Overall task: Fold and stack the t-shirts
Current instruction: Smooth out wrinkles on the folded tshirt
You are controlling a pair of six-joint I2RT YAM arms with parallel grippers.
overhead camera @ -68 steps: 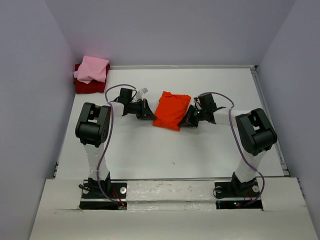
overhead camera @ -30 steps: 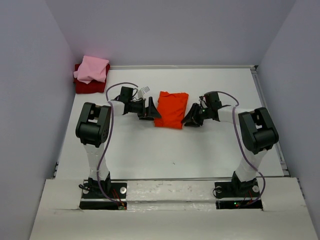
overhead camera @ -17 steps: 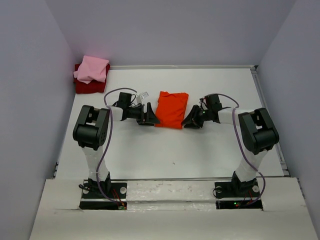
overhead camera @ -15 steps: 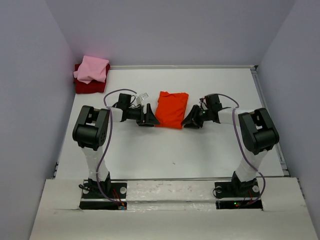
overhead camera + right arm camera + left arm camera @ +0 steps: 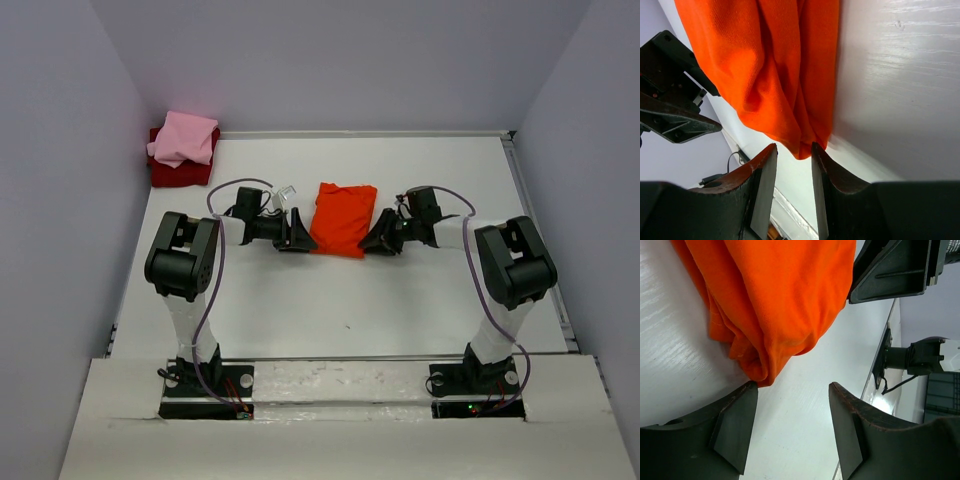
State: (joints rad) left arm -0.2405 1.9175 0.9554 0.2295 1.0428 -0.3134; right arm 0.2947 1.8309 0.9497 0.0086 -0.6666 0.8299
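The bright orange-red t-shirt (image 5: 343,218) lies folded in a small rectangle mid-table. My left gripper (image 5: 300,238) sits low at its near-left corner and my right gripper (image 5: 372,240) at its near-right corner. In the left wrist view the left gripper (image 5: 792,385) is open, with the shirt's (image 5: 775,295) corner touching one fingertip (image 5: 747,392) and bare table in the gap. In the right wrist view the right gripper (image 5: 794,146) is narrowly open, and the shirt's (image 5: 765,65) corner hangs at the mouth between the tips. The light pink t-shirt (image 5: 185,138) lies folded on the dark red one (image 5: 172,175).
The pink and dark red stack sits in the far-left corner against the left wall. Walls close in the white table (image 5: 330,300) on the left, back and right. Each wrist view shows the other arm's gripper beyond the shirt.
The left gripper has come in to the shirt's near-left corner and its jaws have opened. The right gripper has edged left to the near-right corner. The shirt now lies squarer.
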